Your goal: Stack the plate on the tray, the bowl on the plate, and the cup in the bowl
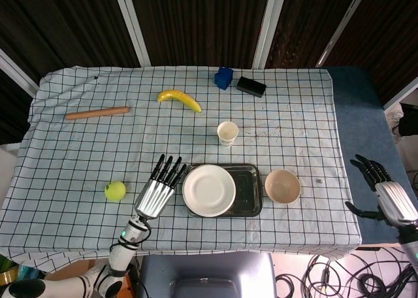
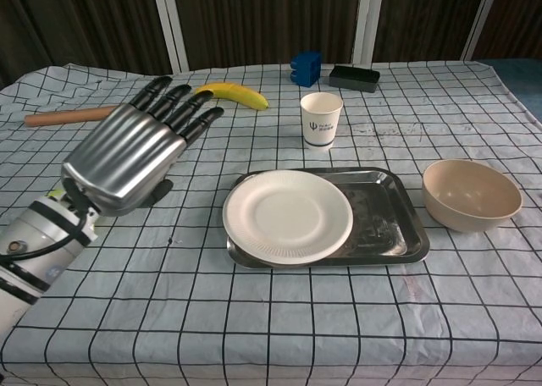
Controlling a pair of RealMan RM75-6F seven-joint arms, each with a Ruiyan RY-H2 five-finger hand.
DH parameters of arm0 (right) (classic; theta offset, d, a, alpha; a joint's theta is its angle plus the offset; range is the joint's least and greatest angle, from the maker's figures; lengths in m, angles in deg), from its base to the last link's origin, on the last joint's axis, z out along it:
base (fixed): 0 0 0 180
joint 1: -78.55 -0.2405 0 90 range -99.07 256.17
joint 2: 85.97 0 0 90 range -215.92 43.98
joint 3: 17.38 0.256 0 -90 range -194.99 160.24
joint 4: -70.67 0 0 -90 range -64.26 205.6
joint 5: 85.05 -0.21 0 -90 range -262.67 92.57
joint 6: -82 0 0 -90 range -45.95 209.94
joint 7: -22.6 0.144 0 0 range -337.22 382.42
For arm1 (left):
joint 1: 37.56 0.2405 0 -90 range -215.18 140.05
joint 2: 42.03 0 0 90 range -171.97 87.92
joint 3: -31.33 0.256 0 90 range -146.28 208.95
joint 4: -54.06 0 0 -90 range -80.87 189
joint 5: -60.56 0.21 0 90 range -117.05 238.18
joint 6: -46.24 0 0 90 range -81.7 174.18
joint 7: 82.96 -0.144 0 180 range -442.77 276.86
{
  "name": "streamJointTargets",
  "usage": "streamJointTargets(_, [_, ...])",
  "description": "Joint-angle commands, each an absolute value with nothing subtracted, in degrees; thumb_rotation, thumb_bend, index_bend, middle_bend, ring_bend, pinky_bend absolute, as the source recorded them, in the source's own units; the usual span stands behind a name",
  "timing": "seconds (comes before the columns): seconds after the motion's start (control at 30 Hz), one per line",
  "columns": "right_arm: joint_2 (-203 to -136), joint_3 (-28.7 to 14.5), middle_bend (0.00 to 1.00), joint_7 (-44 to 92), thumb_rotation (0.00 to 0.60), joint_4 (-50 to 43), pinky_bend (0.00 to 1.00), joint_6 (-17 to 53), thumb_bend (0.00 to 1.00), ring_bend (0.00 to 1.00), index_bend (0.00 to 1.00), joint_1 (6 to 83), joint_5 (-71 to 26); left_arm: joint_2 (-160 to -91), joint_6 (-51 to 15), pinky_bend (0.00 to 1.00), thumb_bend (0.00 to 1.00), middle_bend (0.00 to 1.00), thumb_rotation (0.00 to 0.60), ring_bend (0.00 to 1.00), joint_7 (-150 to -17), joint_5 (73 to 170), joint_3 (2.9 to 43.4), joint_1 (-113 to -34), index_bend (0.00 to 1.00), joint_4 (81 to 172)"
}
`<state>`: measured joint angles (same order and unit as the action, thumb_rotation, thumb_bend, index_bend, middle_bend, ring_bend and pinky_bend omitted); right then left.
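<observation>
The white plate (image 1: 209,190) (image 2: 288,214) lies flat on the left part of the metal tray (image 1: 249,192) (image 2: 392,225), overhanging its left edge a little. A beige bowl (image 1: 282,185) (image 2: 471,194) sits on the cloth just right of the tray. The white paper cup (image 1: 227,132) (image 2: 321,119) stands upright behind the tray. My left hand (image 1: 157,187) (image 2: 135,153) hovers left of the plate, fingers straight and apart, holding nothing. My right hand (image 1: 385,194) is over the bare blue strip of table right of the cloth, fingers spread, empty.
A banana (image 1: 179,99) (image 2: 230,93), a wooden rolling pin (image 1: 97,112) (image 2: 59,117), a blue block (image 1: 224,77) (image 2: 306,68) and a black box (image 1: 251,86) (image 2: 355,78) lie toward the back. A tennis ball (image 1: 115,191) sits at the front left, hidden behind my left hand in the chest view.
</observation>
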<state>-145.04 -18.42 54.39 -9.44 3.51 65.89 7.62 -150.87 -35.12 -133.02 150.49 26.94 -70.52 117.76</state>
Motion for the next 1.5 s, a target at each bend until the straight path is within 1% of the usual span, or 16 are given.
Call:
streamJointTargets(0.03, [-145.8,-18.0,0.0,52.3,0.6,-9.8,0.0,2.9,0.18,0.0,0.0,66.0,7.6,-140.9,-40.3,0.0,0.3,0.0,0.6,0.0,-129.0,149.6,29.2,-64.0,0.0,127.3])
streamJointTargets(0.07, [-146.5,-17.4,0.0,50.9,0.6,-10.2,0.0,3.0,0.18,0.0,0.0,65.7,7.1,-138.2,-41.2,0.0,0.3,0.0,0.6,0.0,-126.9,148.7,29.7,-62.2,0.0,129.7])
streamJointTargets(0.17, [-147.8,-16.3,0.0,46.1,0.6,-12.0,0.0,4.6,0.18,0.0,0.0,63.9,7.2,-132.6,-43.6,0.0,0.3,0.0,0.6,0.0,-119.7,146.9,30.9,-58.0,0.0,133.1])
streamJointTargets(0.27, [-148.1,-16.3,0.0,39.3,0.6,-14.4,0.0,8.4,0.18,0.0,0.0,61.1,8.5,-129.6,-46.2,0.0,0.3,0.0,0.6,0.0,-112.2,145.7,31.7,-54.1,0.0,132.2])
streamJointTargets(0.37, [-149.1,-16.6,0.0,30.7,0.6,-16.4,0.0,12.9,0.18,0.0,0.01,58.6,9.0,-129.0,-48.0,0.0,0.3,0.0,0.6,0.0,-105.7,144.1,31.4,-51.1,0.0,129.1])
streamJointTargets(0.53, [-151.7,-18.1,0.0,18.3,0.6,-17.8,0.0,19.4,0.18,0.0,0.07,56.7,8.0,-129.2,-47.6,0.0,0.3,0.0,0.6,0.0,-100.3,142.6,30.6,-49.0,0.0,125.0])
streamJointTargets(0.73, [-155.1,-18.3,0.0,14.0,0.6,-17.0,0.0,22.4,0.18,0.0,0.1,56.2,4.6,-129.5,-47.4,0.0,0.3,0.0,0.6,0.0,-99.0,143.0,29.8,-48.2,0.0,123.0])
streamJointTargets(0.83, [-157.2,-18.4,0.0,13.3,0.6,-15.5,0.0,24.2,0.18,0.0,0.15,55.3,4.1,-129.9,-47.4,0.0,0.31,0.0,0.6,0.0,-98.5,143.2,29.6,-47.8,0.0,122.1])
streamJointTargets(1.07, [-161.8,-18.9,0.0,13.9,0.6,-11.3,0.0,25.2,0.19,0.0,0.33,53.9,4.9,-130.7,-46.0,0.0,0.33,0.0,0.6,0.0,-96.8,142.8,29.0,-47.0,0.0,120.2])
streamJointTargets(1.13, [-162.7,-18.9,0.0,14.1,0.6,-10.2,0.0,25.0,0.2,0.0,0.38,53.8,5.0,-130.8,-45.8,0.0,0.33,0.0,0.6,0.0,-96.6,142.9,28.9,-46.9,0.0,119.9])
streamJointTargets(1.3, [-164.1,-18.8,0.0,15.0,0.6,-7.8,0.0,24.6,0.29,0.0,0.49,53.6,4.6,-131.1,-45.1,0.0,0.33,0.0,0.6,0.0,-96.5,143.2,28.6,-46.9,0.0,119.4])
streamJointTargets(1.5, [-165.7,-18.1,0.0,14.6,0.6,-5.5,0.0,23.4,0.32,0.0,0.58,53.6,3.8,-131.3,-44.4,0.0,0.33,0.0,0.6,0.0,-96.1,142.9,28.1,-46.5,0.0,118.9])
